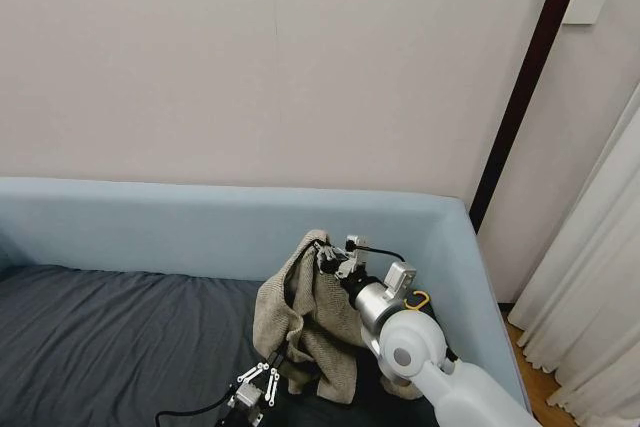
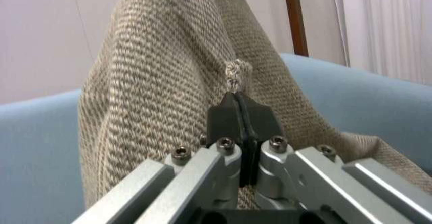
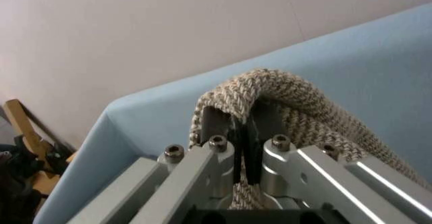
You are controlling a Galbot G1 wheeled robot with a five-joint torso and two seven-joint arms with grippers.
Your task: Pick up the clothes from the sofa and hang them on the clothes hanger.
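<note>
Lower centre, nearest us, our left gripper (image 1: 262, 379) pinches just a small nub of the beige knitted garment (image 1: 310, 322); we judge that thin hold could slip. Above it, our right gripper (image 1: 332, 258) clamps the garment's top fold, before the pale blue sofa (image 1: 150, 227).

Logged for you: the right arm (image 1: 445, 379) has a glossy white shell, a round grey joint cap (image 1: 405, 357), a silver wrist cylinder (image 1: 373, 299), an orange clip (image 1: 419, 300) and a thin black cable (image 1: 378, 247). On the left gripper (image 2: 238, 98) and right gripper (image 3: 243, 125) you'll see brushed aluminium links, hex-socket screws (image 2: 225, 143) and black pads (image 2: 223, 118).
</note>
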